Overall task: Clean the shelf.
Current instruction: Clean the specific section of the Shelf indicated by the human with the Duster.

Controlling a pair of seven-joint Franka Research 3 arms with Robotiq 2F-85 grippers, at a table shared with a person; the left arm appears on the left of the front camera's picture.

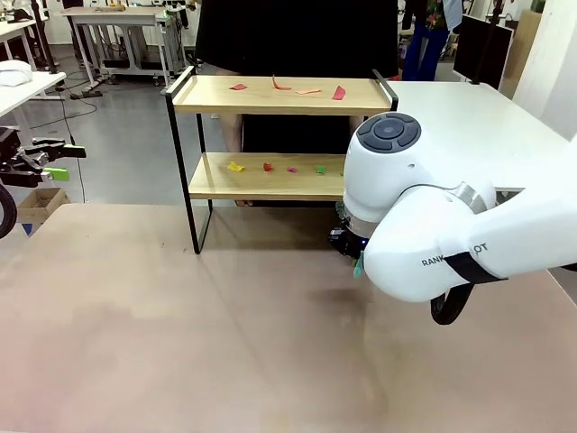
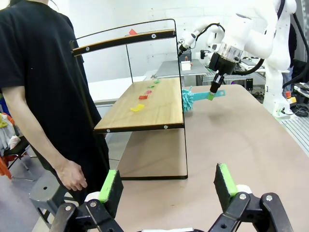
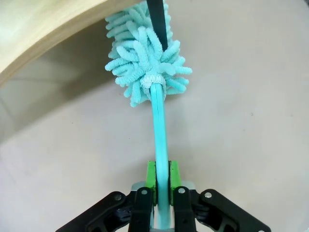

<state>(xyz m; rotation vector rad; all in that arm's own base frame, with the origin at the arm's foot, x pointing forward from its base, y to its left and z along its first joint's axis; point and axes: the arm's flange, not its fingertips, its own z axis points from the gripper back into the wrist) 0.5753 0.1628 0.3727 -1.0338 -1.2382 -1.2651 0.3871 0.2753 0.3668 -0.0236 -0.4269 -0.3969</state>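
- As I look across from the front camera, the shelf (image 1: pixel 281 95) stands on the bench (image 1: pixel 180 343) towards its far side, with a person (image 1: pixel 297 36) in black right behind it.
- Small coloured scraps (image 1: pixel 268 166) lie on both boards: reddish ones on the top one, and yellow, red, pink and green ones on the lower one.
- My right arm (image 1: pixel 424 216) reaches down in front of the shelf's right end.
- My left pincer (image 1: pixel 68 161) hangs at the picture's left edge, well apart from the shelf.
- From the left wrist, my left pincer (image 2: pixel 169 186) is released, its green pads (image 2: pixel 110 186) wide apart with nothing between them.
- I see the shelf (image 2: pixel 154 108) end-on beyond it, and the person's hand (image 2: pixel 72 175) hangs beside the shelf.
- Farther off, my right pincer (image 2: pixel 216 87) grips a teal duster (image 2: pixel 193 98), whose fluffy head meets the far end of the lower board.
- From the right wrist, my right pincer (image 3: pixel 162 181) is clenched on the duster's handle.
- The fluffy head (image 3: pixel 145 63) sits against the edge of a wooden board (image 3: pixel 43 24), just beside a black frame post (image 3: pixel 157 21), with the bench underneath.
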